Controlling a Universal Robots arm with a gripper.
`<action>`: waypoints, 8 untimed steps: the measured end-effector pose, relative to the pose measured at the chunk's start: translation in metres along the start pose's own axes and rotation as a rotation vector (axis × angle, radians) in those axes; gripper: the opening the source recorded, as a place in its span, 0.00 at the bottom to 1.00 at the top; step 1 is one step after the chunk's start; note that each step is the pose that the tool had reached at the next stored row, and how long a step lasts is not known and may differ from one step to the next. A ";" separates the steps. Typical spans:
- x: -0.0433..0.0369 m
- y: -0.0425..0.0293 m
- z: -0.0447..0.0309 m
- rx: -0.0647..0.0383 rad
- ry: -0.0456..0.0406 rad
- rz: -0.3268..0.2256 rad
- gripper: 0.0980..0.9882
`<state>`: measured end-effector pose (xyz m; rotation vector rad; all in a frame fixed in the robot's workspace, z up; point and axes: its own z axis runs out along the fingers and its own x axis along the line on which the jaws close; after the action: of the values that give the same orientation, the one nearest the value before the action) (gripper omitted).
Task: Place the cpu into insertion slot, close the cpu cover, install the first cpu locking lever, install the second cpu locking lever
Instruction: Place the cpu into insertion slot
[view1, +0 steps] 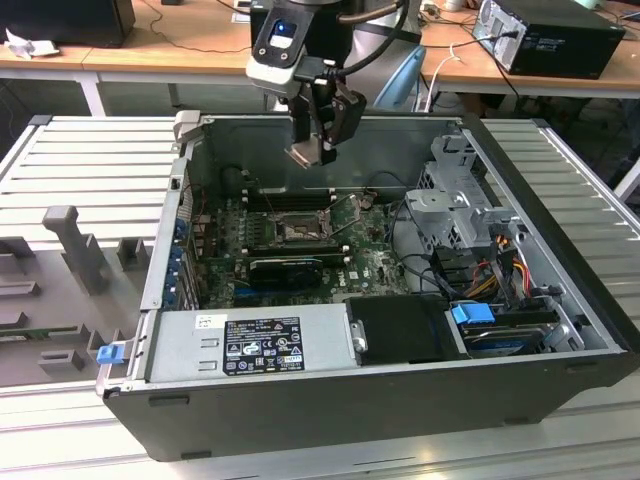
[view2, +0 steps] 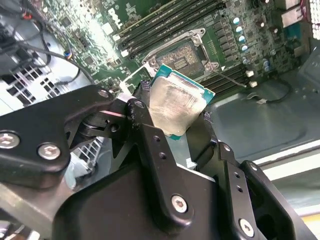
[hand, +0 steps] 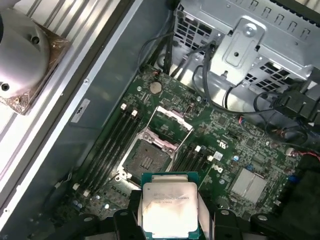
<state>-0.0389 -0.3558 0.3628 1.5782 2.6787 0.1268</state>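
- Step one: the pincer grips the cpu, in the air above the motherboard.
- The insertion slot below is bare, with the cpu cover raised.
- I judge that placing calls for levelling and squaring the cpu to it.

The case is lying open on the table. The motherboard is sitting on the case floor, and the insertion slot is lying on it between two banks of memory slots. The cpu cover is standing open at one edge of the slot. The gripper is hanging over the open case, well clear of the slot, clamping the cpu. In the exterior view, the graphics card is lying in front of the slot, the power supply against the near wall, and the drive cage at the exterior view's right.
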 end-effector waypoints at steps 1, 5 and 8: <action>0.0000 0.0000 0.0003 0.000 -0.0016 0.018 0.48; 0.0000 -0.0001 0.0016 -0.001 -0.0104 0.113 0.48; 0.0000 -0.0002 0.0024 -0.002 -0.0161 0.176 0.48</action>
<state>-0.0389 -0.3558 0.3604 1.8044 2.5229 0.1202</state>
